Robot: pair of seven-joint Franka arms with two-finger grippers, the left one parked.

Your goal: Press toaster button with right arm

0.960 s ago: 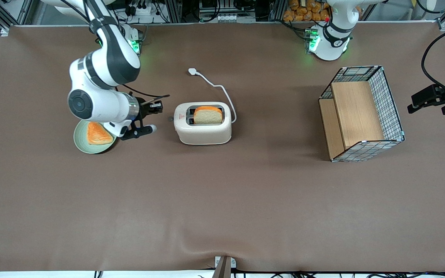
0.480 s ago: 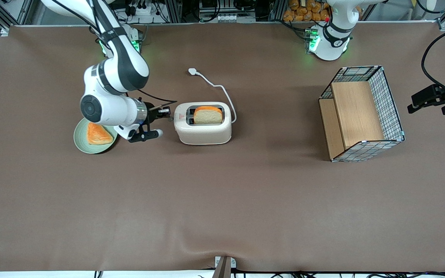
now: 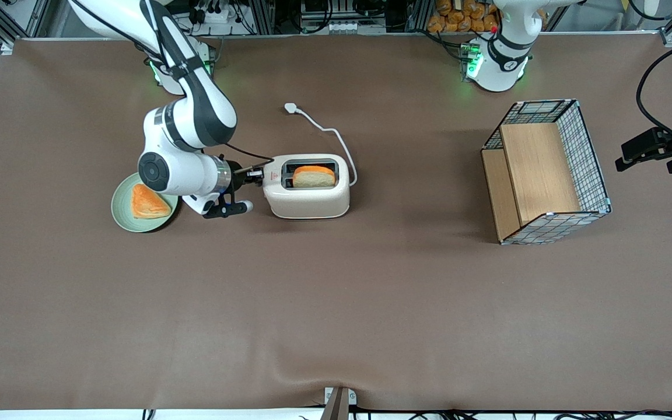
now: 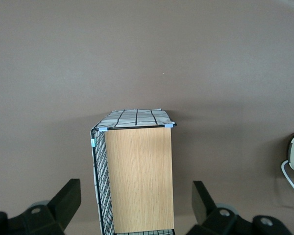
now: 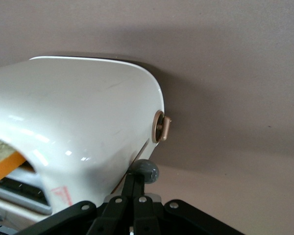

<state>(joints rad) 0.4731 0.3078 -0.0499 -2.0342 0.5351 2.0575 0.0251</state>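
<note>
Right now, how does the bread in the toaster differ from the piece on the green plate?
The bread in the toaster stands on edge in a slot, partly sunk; the piece on the green plate lies flat, fully exposed. The first looks rectangular, the second triangular. Both show orange crust. The gripper sits at the toaster's narrow end.

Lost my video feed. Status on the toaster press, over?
Black two-finger gripper shut, at the cream-white rounded toaster's narrow end. Fingertips on the small grey round knob. Bread slice partly down in slot. Nothing in the way.
</note>
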